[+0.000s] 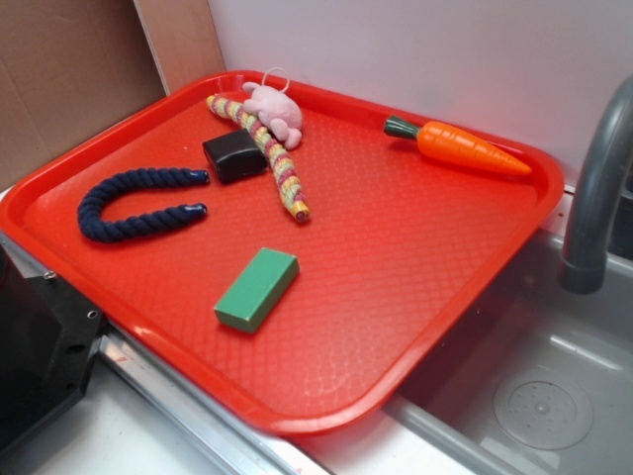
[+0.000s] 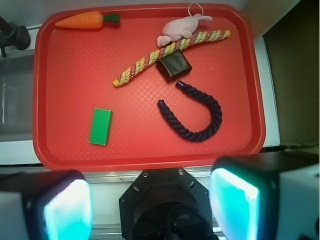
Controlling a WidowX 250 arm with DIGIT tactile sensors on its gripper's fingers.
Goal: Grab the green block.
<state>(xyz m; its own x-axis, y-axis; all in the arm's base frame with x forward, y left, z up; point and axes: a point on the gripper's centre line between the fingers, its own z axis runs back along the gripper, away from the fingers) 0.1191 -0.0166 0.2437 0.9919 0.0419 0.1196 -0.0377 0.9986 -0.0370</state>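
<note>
Nowhere is any writing readable. Plain matte green block (image 2: 100, 126) lies flat at about 8 o'clock on the red tray (image 2: 245, 75) in the wrist view, nothing touching it. Navy rope (image 2: 197, 117) sits toward 4 o'clock, black block (image 2: 173, 65) beside the striped rope (image 2: 150, 59), carrot (image 2: 86, 20) at 11. Gripper (image 2: 150, 205) jaws are spread apart, empty.

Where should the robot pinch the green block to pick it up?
Best guess: come straight down from above and pinch the green block across its two long sides, near the middle. It lies flat on the red tray with open space all round, and that is its narrow way, so it should fit between the fingers. The gripper is open and not over it yet.
</note>
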